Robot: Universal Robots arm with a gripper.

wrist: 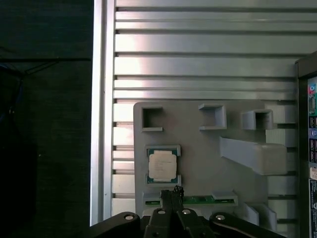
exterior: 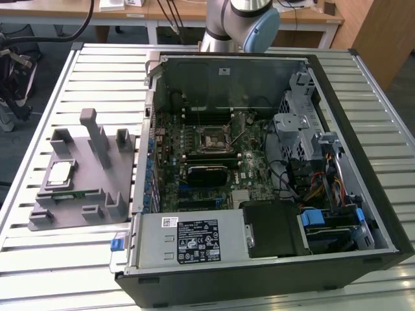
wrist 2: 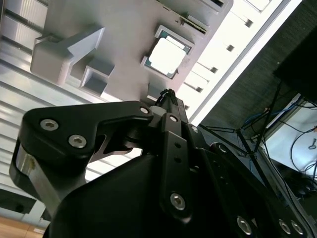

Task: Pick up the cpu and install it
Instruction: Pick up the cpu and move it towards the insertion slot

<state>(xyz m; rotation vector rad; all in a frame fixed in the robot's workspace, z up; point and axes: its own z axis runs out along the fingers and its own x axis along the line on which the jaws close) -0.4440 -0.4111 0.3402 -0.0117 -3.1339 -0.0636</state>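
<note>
The cpu (exterior: 60, 172) lies flat, silver top up, in a square recess of the grey holder plate (exterior: 91, 184), at the exterior view's left, beside the open computer case. Both wrist views look down on the cpu (wrist: 162, 165) (wrist 2: 167, 54) from well above it. My gripper (wrist: 172, 191) (wrist 2: 168, 94) hangs over the holder plate (wrist: 198, 148), close to the cpu's edge in the picture but clearly higher. Its fingers are shut together with nothing between them. The black-framed socket (exterior: 214, 138) sits in the middle of the motherboard inside the case.
A long green memory stick (wrist: 198, 200) (exterior: 74, 193) lies in a slot next to the cpu. Tall grey posts (exterior: 97, 136) rise from the holder. The case wall (exterior: 148, 129) stands between holder and motherboard. The slatted table ends at an edge (wrist: 97, 124) with dark floor beyond.
</note>
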